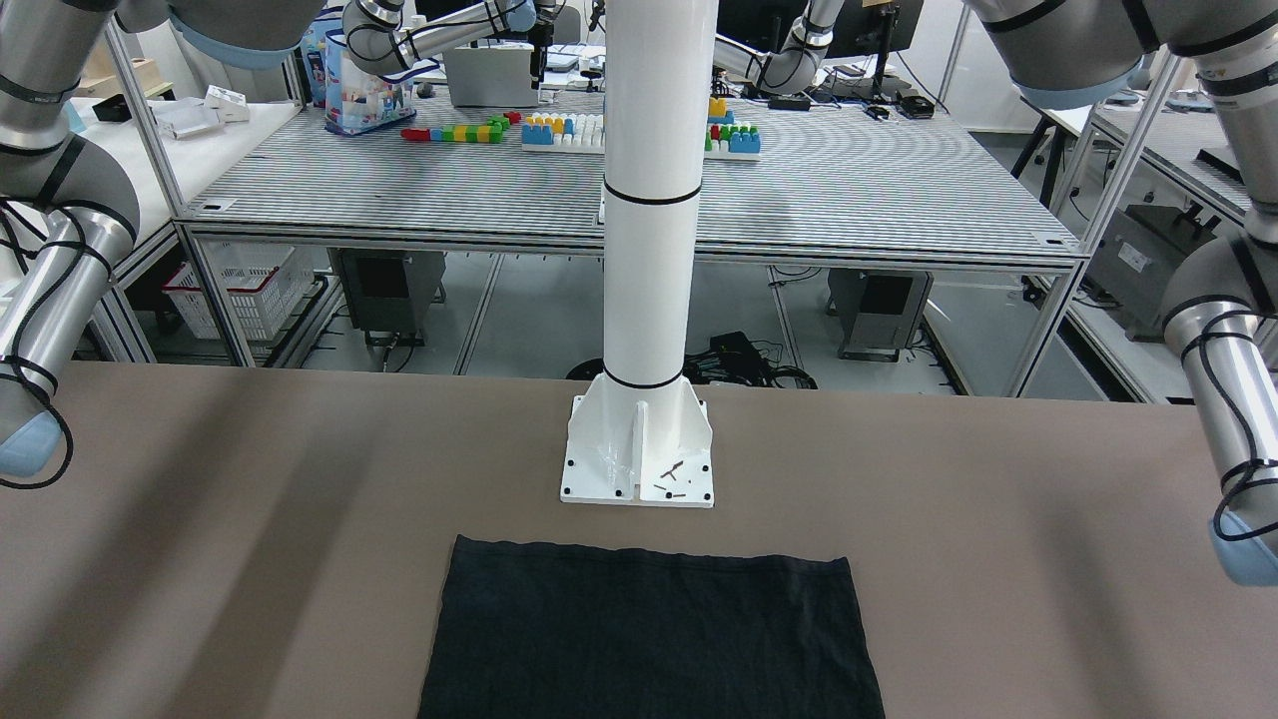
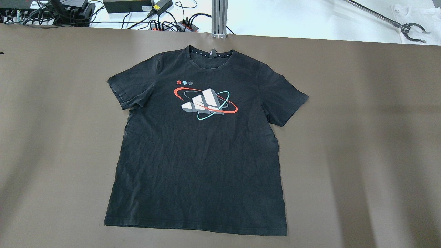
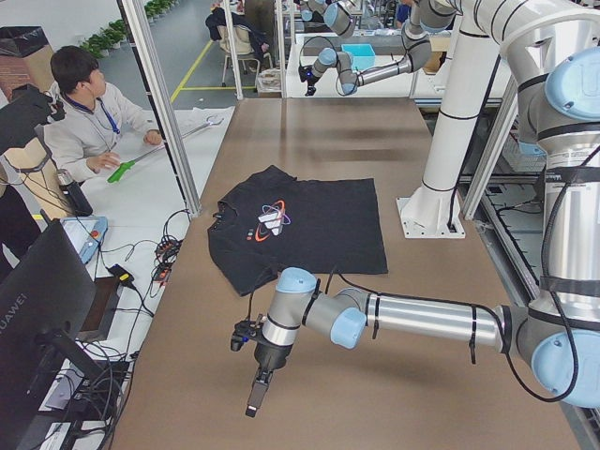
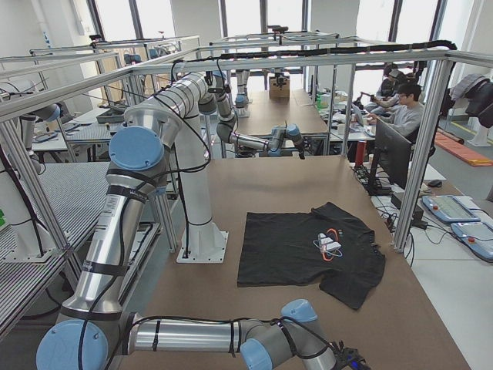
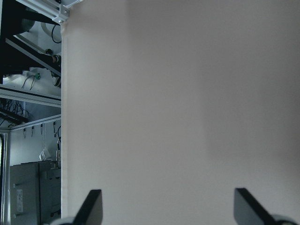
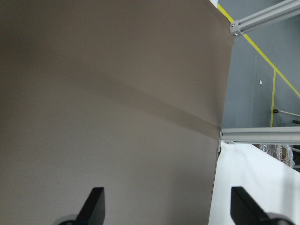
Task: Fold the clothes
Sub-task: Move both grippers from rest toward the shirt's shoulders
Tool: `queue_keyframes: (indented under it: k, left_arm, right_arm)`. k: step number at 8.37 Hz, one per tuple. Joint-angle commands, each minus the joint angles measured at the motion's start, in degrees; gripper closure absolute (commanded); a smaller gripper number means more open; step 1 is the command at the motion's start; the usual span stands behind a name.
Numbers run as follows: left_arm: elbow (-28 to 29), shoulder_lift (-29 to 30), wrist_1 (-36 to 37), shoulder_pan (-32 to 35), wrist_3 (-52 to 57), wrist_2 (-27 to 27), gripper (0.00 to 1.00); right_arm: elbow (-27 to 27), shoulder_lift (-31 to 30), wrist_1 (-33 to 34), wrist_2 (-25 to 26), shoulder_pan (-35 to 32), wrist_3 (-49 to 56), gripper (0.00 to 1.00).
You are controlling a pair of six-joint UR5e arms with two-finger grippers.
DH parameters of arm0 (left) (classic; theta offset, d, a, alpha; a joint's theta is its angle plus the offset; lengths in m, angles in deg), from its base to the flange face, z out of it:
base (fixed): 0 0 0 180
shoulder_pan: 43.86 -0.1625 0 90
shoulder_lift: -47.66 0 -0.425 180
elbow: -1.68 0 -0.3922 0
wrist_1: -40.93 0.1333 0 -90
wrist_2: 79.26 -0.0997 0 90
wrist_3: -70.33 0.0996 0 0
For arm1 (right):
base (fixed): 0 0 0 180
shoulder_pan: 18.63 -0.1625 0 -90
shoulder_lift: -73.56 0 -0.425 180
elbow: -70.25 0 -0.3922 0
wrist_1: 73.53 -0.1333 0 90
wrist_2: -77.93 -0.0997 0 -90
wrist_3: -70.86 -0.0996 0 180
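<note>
The clothes are one black T-shirt with a white, red and teal print on the chest. It lies flat and face up on the brown table, collar toward the far edge. Its plain lower part shows in the front-facing view, and it shows in the left view and the right view. My left gripper is open and empty over bare table, well off the shirt's left side. My right gripper is open and empty over bare table near the table's edge. Neither gripper shows in the overhead view.
The white pillar base stands just behind the shirt's hem. Metal frame posts line the table's far edge, with cables and power bricks beyond. Operators sit at desks past it. Bare table lies on both sides of the shirt.
</note>
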Motion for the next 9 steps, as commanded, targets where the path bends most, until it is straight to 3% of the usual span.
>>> queue_keyframes:
  k: [1, 7, 9]
  left_arm:
    - [0.0, -0.1, 0.0, 0.0, 0.0, 0.0, 0.0]
    - [0.2, 4.4, -0.2, 0.0, -0.7, 3.2, 0.0]
    - [0.1, 4.7, -4.8, 0.0, -1.4, 3.1, 0.0]
  right_arm:
    - [-0.4, 1.6, 0.1, 0.0, 0.1, -0.6, 0.06]
    - [-0.8, 1.9, 0.0, -0.4, 0.1, -1.1, 0.06]
    - [-1.1, 2.4, 0.0, -1.4, 0.3, -2.9, 0.06]
